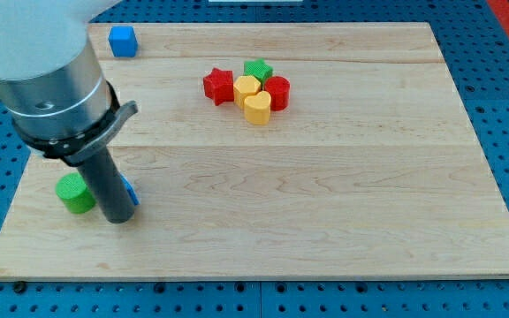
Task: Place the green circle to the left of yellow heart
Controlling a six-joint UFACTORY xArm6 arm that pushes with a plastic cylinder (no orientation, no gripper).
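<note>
The green circle [75, 193] lies near the board's left edge, low in the view. My tip [118, 217] rests on the board just right of it, close to touching. A small blue block [131, 191] peeks out behind the rod, mostly hidden. The yellow heart [257, 109] sits at the upper middle in a tight cluster, far to the right of the green circle.
The cluster also holds a red star [219, 86], a yellow block [246, 87], a green star [258, 70] and a red block [277, 92]. A blue cube [123, 41] sits at the top left. The wooden board [325, 212] ends near the green circle.
</note>
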